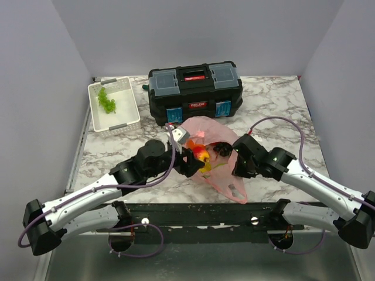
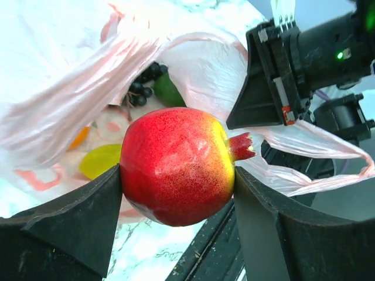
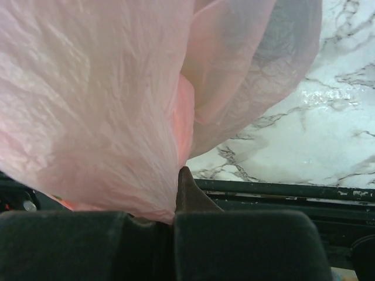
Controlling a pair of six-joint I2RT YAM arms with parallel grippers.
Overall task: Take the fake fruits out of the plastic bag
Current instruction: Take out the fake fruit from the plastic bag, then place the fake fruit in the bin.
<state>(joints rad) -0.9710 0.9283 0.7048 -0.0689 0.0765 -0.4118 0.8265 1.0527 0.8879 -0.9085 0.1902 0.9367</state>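
Observation:
The pink plastic bag (image 1: 218,136) lies on the marble table in front of the toolbox, its mouth towards the left arm. My left gripper (image 1: 198,157) is shut on a red and yellow fake fruit (image 2: 176,164) with a small crown, held at the bag's mouth above the table. Inside the bag I see dark purple grapes (image 2: 143,88), a green fruit (image 2: 169,91), a yellow lemon (image 2: 101,161) and a bit of orange (image 2: 79,137). My right gripper (image 1: 239,159) is shut on the bag's edge (image 3: 88,105) and holds it up.
A black toolbox (image 1: 194,91) stands behind the bag. A white slotted basket (image 1: 132,111) with a light green grape bunch (image 1: 106,100) stands at the back left. The table's black front rail (image 1: 193,212) runs just below both grippers.

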